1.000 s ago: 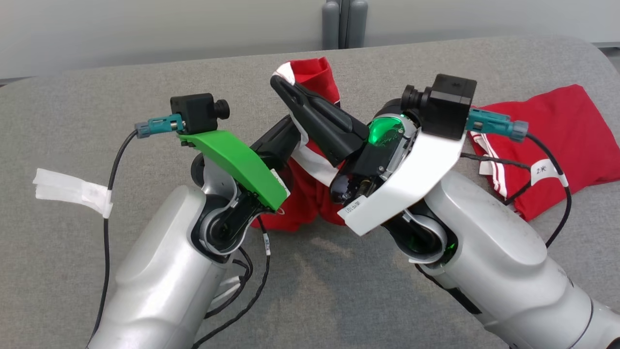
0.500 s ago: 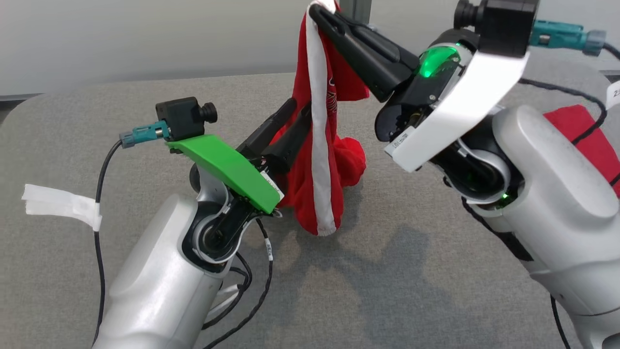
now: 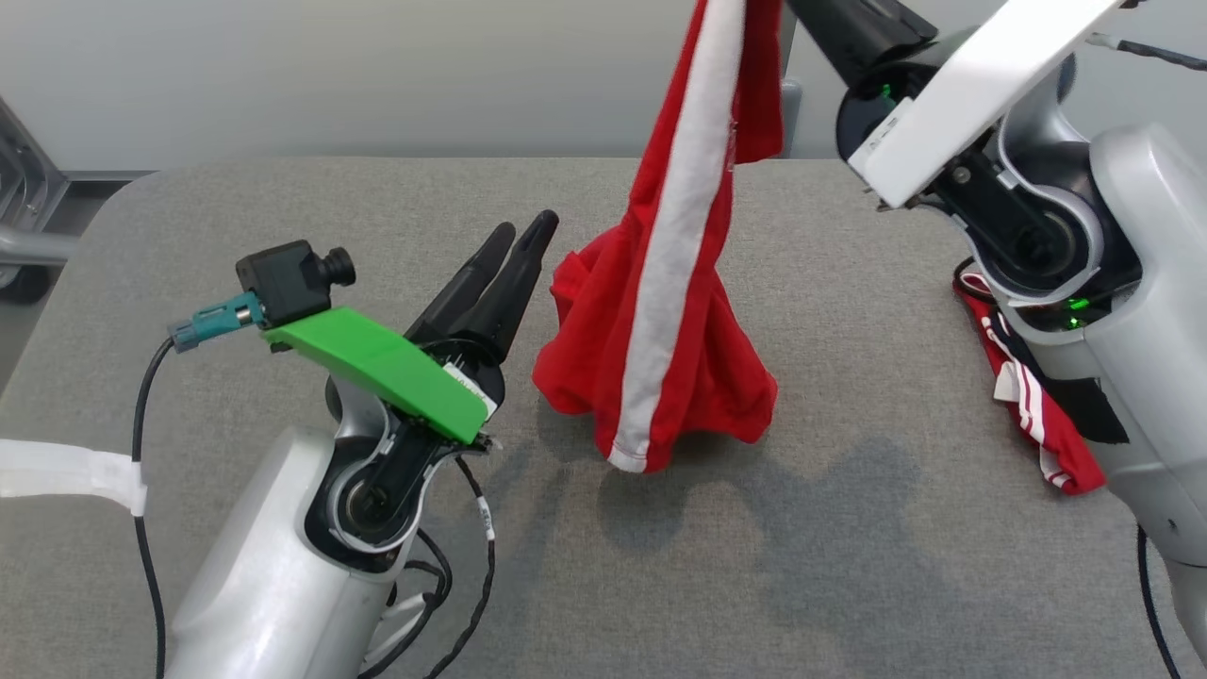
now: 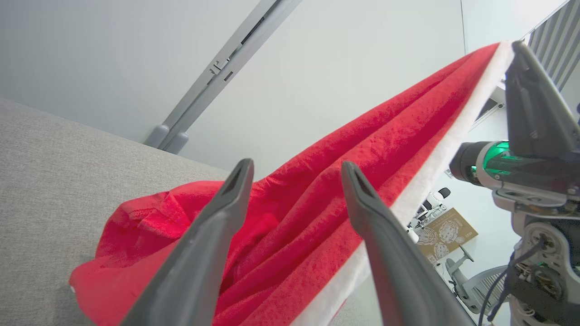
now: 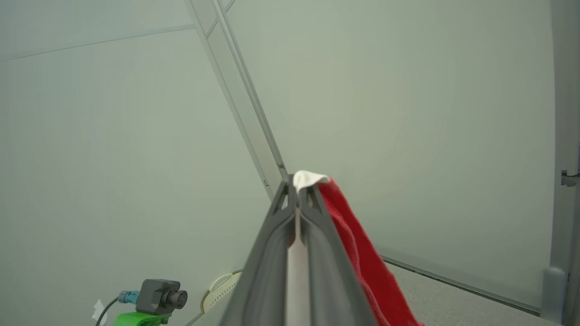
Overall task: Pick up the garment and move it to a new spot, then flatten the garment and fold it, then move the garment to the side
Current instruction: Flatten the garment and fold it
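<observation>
Where the right gripper (image 5: 297, 185) clamps shut on its white-banded edge, the red garment (image 3: 671, 311) hangs, lower folds just above the grey fabric table (image 3: 283, 207). Left gripper (image 3: 526, 226) just beside it, fingers spread, holding nothing. Second red garment (image 3: 1033, 415) at the table's right edge, partly behind the right arm. Left wrist label (image 3: 469, 382) too small to read. White tape (image 3: 66, 469) on the left cable. Pale wall behind.

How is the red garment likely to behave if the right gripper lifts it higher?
Probably floppy: the garment hangs in folds from the right gripper, its lower end free above the table. Likely light, since a pinch at one edge carries it.
</observation>
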{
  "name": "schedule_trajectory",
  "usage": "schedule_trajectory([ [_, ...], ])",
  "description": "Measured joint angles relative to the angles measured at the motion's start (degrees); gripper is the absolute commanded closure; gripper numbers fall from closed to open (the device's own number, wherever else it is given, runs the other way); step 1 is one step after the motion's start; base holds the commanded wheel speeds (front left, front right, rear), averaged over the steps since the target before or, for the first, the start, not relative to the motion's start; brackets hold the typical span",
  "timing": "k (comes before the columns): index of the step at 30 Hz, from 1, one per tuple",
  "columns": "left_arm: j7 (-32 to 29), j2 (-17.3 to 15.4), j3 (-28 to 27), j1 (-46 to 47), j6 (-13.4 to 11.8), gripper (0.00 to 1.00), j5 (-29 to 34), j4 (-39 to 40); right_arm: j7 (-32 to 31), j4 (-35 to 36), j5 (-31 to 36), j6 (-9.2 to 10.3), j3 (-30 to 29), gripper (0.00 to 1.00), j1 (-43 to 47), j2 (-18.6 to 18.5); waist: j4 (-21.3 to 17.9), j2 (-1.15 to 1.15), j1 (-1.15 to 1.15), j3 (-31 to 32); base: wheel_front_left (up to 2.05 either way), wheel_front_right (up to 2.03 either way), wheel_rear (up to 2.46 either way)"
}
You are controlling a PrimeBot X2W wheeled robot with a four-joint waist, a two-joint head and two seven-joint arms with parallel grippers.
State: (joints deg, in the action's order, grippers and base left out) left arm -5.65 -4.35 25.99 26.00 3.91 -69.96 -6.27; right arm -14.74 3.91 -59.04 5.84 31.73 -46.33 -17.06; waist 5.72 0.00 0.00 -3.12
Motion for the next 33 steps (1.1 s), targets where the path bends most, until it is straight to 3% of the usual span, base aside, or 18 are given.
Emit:
schedule_trajectory([
  [2,0.2,-0.6,-0.4,-1.1,-0.8,0.00,0.0,0.4,-0.9,-2.7,0.0,1.23,-0.9,1.00,0.8,-1.4,0.3,0.00,0.00,0.2,0.00,0.00,0.00],
  [9,-1.3,-0.4,2.6,-4.3,-1.8,0.00,-0.3,1.6,-3.6,-12.2,1.3,1.35,-1.1,1.00,10.2,-7.0,0.5,0.00,0.00,-0.3,0.00,0.00,0.00],
  [13,-3.2,0.0,6.7,-6.8,-1.8,0.00,-0.5,1.5,-3.6,-15.6,3.5,1.35,-0.9,1.00,13.7,-8.5,0.6,0.00,0.00,-1.3,0.00,0.00,0.00],
  [23,-9.4,-2.0,18.2,-11.4,-0.9,0.00,3.8,-0.8,0.7,-18.4,4.2,1.36,-4.0,1.00,15.9,-6.7,-0.2,0.00,0.00,-4.2,0.00,0.00,0.00],
  [33,-5.9,-0.7,18.6,-11.6,-1.3,0.00,8.2,-7.5,3.7,-17.8,6.3,1.40,-7.2,1.00,10.3,-4.1,-1.8,0.00,0.00,-7.8,0.00,0.00,0.00],
])
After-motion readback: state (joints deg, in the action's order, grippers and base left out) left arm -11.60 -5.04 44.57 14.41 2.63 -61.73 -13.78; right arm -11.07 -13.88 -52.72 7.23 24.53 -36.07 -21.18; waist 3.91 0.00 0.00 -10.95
